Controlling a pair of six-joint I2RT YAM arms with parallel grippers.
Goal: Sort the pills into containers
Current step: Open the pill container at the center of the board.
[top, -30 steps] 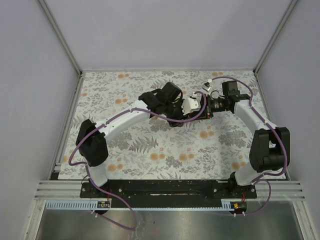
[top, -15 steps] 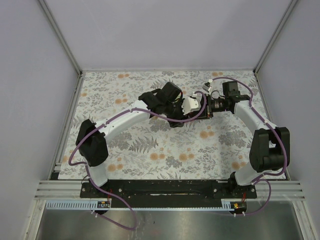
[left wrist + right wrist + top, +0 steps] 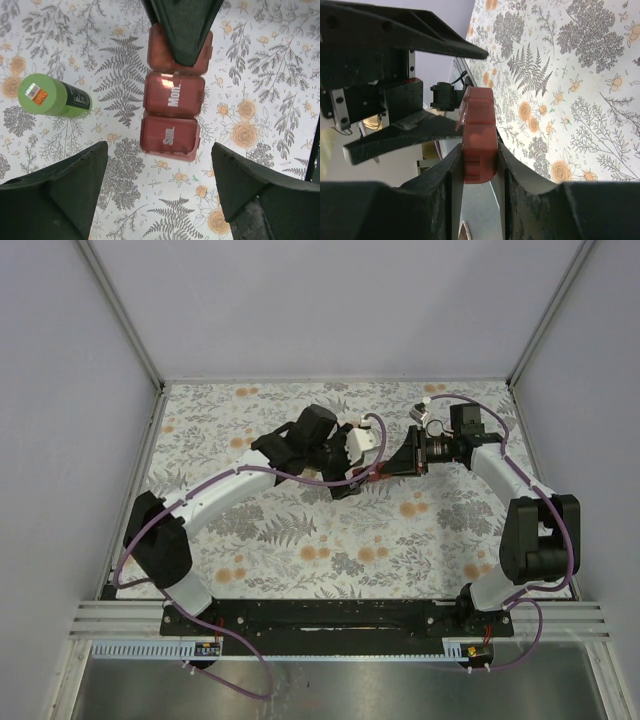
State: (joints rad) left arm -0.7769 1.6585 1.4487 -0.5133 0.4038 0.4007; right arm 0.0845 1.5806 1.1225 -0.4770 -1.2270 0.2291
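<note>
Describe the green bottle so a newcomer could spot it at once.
Above the floral cloth, find the red pill box with the Sun. and Mon. lids. In the left wrist view the bottle sits beside it on the picture's left, not touching. It is the only bright green cylinder, with a dark label.

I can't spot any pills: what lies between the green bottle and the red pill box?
Only bare cloth with a printed fern, as the left wrist view shows, between the green bottle and the red pill box.
</note>
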